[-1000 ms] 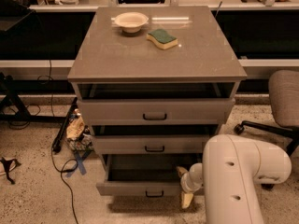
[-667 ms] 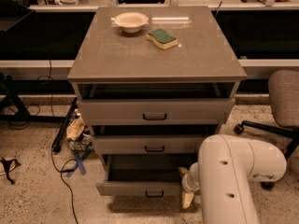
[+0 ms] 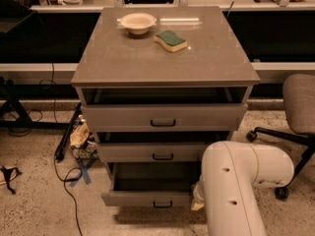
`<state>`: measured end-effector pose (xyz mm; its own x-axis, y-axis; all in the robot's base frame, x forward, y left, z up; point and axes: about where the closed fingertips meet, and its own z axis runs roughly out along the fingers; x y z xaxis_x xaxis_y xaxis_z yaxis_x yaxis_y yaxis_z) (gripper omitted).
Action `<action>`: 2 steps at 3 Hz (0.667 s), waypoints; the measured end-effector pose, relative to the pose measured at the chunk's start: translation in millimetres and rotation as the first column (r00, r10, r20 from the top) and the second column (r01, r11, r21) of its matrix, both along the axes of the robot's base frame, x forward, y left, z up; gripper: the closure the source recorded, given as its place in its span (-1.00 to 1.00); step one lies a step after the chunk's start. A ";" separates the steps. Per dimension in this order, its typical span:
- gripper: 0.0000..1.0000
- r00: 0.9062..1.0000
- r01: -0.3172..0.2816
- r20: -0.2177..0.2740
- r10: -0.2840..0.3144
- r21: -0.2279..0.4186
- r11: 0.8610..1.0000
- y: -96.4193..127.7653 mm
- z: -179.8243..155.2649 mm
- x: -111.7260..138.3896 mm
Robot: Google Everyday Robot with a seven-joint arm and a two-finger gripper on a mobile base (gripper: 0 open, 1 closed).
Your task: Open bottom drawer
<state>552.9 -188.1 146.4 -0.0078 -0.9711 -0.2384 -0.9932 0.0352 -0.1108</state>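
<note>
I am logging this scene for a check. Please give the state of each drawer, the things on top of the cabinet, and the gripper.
bottom drawer: pulled well out, open.
middle drawer: out a little, dark gap above it.
top drawer: out a little, gap above it.
bowl: upright on the cabinet top.
sponge: lying flat, green side up.
gripper: low, at the bottom drawer's right end, mostly hidden by the arm.

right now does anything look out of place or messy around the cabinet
Nothing looks spilled or broken. The bottom drawer stands pulled out, with the gripper at its right end. The only mess is a crumpled heap and loose cable on the floor left of the cabinet.
</note>
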 end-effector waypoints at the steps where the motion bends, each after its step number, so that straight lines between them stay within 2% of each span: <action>1: 0.31 0.999 0.035 -0.015 -0.035 -0.016 0.999 -8.9 2.7 -10.7; 2: 0.75 0.998 0.067 -0.009 -0.067 -0.022 0.998 -19.4 12.4 -27.4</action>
